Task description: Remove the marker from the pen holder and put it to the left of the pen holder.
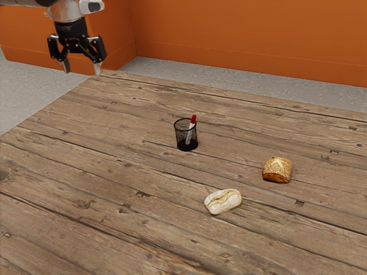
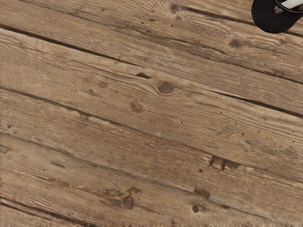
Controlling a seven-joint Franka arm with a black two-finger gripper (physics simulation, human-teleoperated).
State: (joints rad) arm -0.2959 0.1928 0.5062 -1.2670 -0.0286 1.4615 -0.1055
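Observation:
My gripper [image 1: 82, 70] hangs high at the exterior view's upper left, open, its two fingertips well apart with nothing between them. Away from it, toward the middle of the table, stands the black mesh pen holder [image 1: 186, 137], upright. Inside leans the marker [image 1: 193, 121], white with a red end sticking up above the rim. In the wrist view the pen holder [image 2: 271, 19] is cut off at the upper right corner, with part of the white marker [image 2: 292, 4] in it.
On the wooden table [image 1: 114, 189] lie a pale bread loaf [image 1: 223, 201] and a browner loaf [image 1: 277, 170], both toward the exterior view's right of the pen holder. An orange wall [image 1: 246, 40] rises behind the table's far edge.

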